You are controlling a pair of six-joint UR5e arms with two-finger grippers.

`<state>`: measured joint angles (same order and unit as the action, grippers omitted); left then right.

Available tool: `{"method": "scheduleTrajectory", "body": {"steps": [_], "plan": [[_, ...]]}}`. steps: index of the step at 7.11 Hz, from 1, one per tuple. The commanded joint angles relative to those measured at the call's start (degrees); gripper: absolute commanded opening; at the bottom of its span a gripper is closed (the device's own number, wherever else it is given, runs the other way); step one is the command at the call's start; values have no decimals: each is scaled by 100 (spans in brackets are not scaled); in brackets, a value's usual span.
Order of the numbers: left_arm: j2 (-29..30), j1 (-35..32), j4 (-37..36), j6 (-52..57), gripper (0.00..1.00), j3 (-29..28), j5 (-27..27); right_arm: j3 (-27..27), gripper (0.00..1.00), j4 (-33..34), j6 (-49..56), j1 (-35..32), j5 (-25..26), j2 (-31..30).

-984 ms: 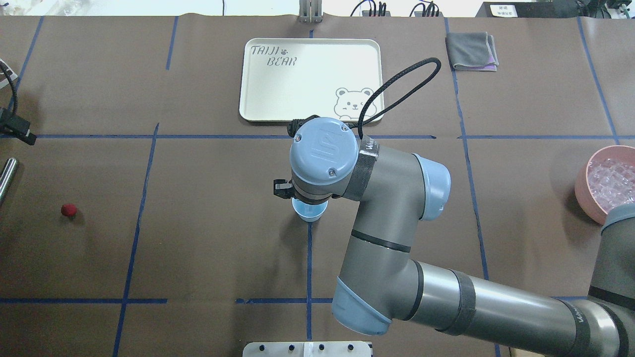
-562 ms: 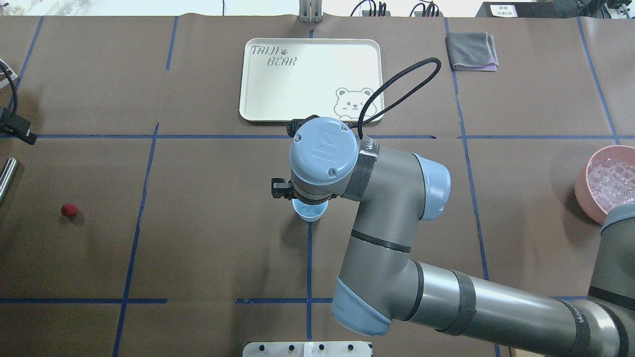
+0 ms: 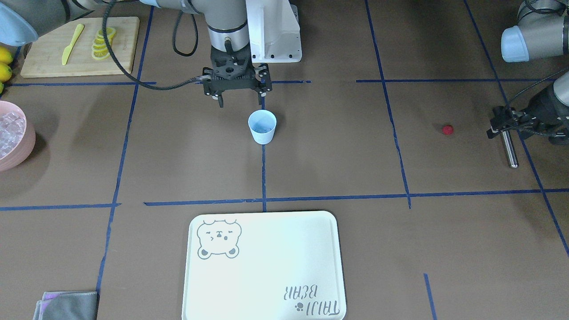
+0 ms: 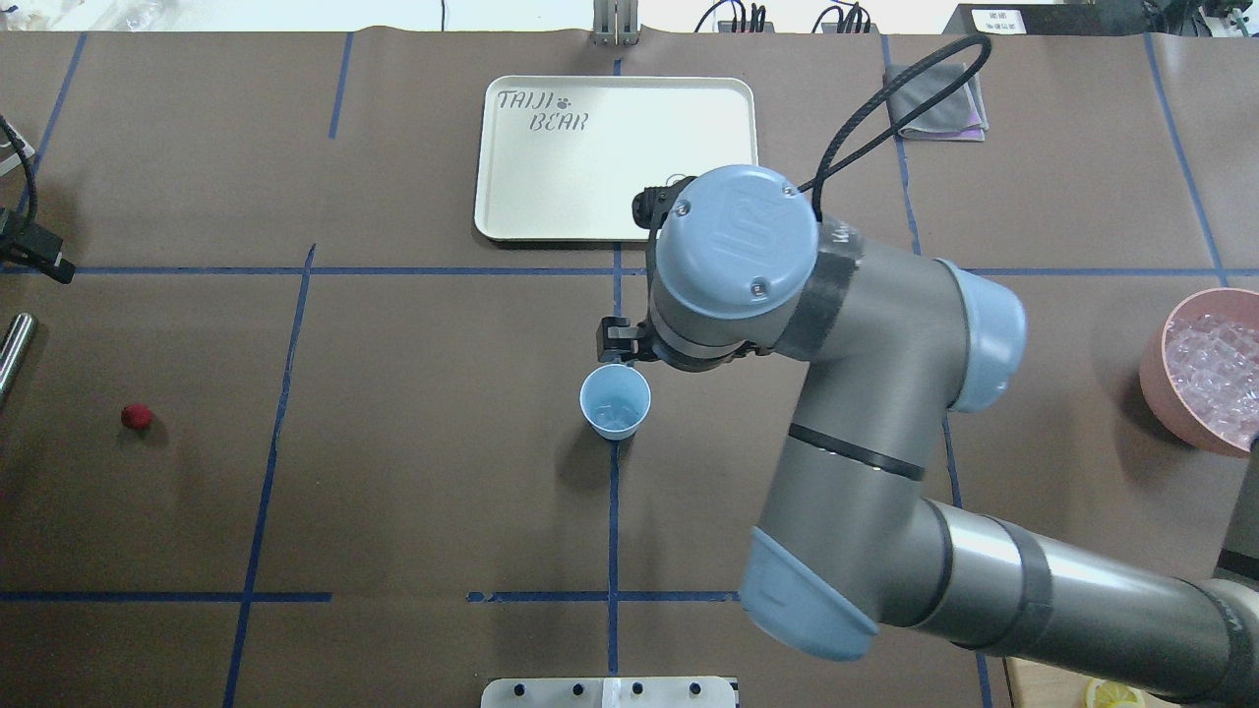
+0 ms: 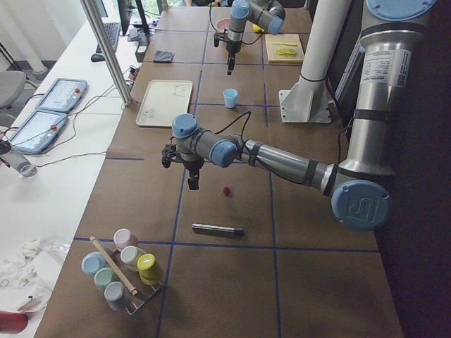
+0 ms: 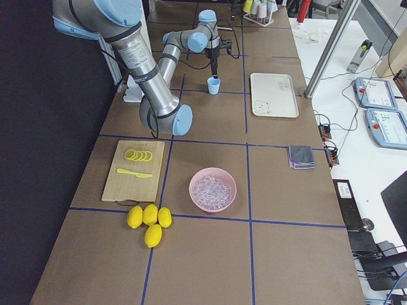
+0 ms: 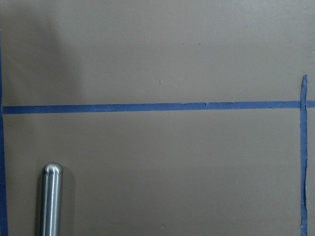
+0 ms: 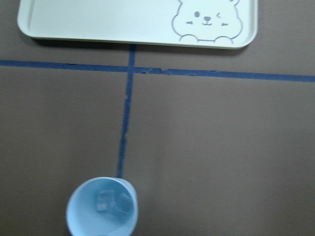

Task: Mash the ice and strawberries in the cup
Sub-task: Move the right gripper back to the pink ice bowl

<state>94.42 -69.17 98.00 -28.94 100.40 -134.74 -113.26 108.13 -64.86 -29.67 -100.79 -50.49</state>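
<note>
The pale blue cup (image 4: 615, 403) stands upright at the table's middle, and it also shows in the front view (image 3: 262, 126). A few ice cubes (image 8: 110, 202) lie in it. My right gripper (image 3: 240, 95) is open and empty. It hangs just beside the cup, on the robot's side in the front view. The red strawberry (image 4: 137, 416) lies alone on the table at the left. My left gripper (image 3: 500, 124) hovers over a metal rod (image 3: 509, 149) that lies on the table. I cannot tell whether it is open or shut.
A pink bowl (image 4: 1156, 379) of ice stands at the right edge. A cream bear tray (image 4: 615, 157) and a grey cloth (image 4: 934, 98) lie at the far side. A cutting board (image 3: 120, 44) with lemon slices and a yellow knife lies near the base. Small jars (image 5: 120, 267) stand at the left end.
My right arm has moved to the right and off the cup, so the whole cup mouth with ice now shows. The left arm, the strawberry and the rod have barely moved.
</note>
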Motion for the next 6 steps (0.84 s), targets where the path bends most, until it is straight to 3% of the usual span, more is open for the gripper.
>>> {"method": "scheduleTrajectory", "body": {"steps": [1,3,4,6], "plan": [[-3,0,0,-24,100,23,0,-1352,99,323,1085,-589,-211,-1308],[6,0,0,-33,100,41,0,-1575,99,305,2566,-1764,-1290,-2189],[6,0,0,-33,100,58,0,-1663,99,122,3349,-2301,-1573,-2768],[6,0,0,-42,100,67,0,-1533,99,-1357,4476,-3085,-2162,-4243]]}}
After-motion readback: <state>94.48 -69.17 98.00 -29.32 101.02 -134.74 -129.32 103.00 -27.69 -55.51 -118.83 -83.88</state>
